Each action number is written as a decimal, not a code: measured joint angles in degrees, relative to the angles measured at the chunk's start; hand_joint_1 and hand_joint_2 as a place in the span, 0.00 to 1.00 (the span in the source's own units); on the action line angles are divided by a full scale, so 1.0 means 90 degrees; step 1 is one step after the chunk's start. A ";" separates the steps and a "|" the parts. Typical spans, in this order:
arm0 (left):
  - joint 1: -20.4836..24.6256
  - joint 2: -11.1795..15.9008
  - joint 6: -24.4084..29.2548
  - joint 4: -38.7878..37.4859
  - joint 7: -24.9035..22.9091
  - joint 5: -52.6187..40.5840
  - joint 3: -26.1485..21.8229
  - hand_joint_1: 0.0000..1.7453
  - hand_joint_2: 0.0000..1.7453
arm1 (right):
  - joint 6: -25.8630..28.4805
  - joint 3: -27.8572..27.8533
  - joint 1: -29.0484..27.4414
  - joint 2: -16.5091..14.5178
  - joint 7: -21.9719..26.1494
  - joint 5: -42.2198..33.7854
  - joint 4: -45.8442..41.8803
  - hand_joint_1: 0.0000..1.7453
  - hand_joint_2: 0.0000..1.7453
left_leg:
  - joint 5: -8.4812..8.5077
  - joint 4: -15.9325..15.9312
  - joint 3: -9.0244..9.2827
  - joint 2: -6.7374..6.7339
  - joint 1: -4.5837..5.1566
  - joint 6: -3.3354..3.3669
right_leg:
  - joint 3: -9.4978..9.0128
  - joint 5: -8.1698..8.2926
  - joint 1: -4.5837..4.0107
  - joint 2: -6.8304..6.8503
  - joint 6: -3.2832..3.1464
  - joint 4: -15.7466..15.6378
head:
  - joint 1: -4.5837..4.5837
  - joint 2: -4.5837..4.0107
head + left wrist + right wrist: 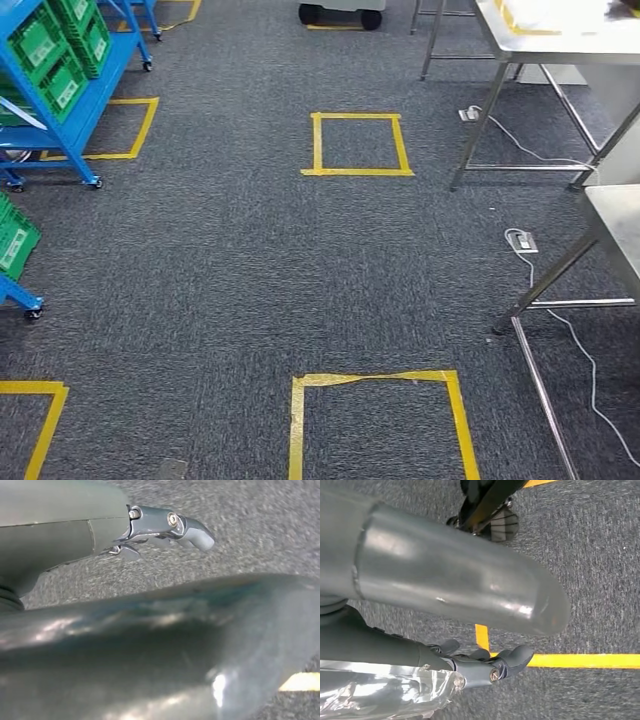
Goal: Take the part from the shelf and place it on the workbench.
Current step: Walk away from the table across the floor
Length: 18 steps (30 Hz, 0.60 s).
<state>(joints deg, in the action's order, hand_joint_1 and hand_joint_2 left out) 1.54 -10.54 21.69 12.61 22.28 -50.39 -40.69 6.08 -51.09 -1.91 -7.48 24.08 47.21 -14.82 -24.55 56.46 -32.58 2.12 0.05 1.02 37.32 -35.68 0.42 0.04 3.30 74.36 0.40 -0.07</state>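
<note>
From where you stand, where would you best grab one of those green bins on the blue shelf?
Probably by the front lip of a green bin, above its white label, coming from the open aisle side of the blue shelf: the bins sit tilted, labelled fronts facing outward.

Industrial workshop floor, grey carpet [226,270] marked with yellow tape squares [357,144], blue shelf [72,110] held green bins [64,85], steel bench [558,40]
</note>
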 joint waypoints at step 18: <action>-0.0114 0.0130 -0.0134 0.0000 0.0390 0.0381 -0.0324 0.00 0.00 | 0.0147 0.0058 0.0110 -0.0053 -0.0090 0.0585 0.0016 0.00 0.00 | -0.0282 0.0933 -0.0427 -0.0370 -0.0025 -0.0375 | -0.0789 0.0878 0.0031 0.0460 -0.0250 -0.1838 | -0.0073 0.0001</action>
<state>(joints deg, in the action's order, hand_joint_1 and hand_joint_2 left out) 0.52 -9.37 20.49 12.61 25.79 -46.96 -43.61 7.40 -50.56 -0.92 -7.96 23.26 52.47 -14.68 -27.08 64.85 -36.43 -1.21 -0.17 -2.35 30.22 -27.78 0.70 4.18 1.05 57.82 -0.25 -0.06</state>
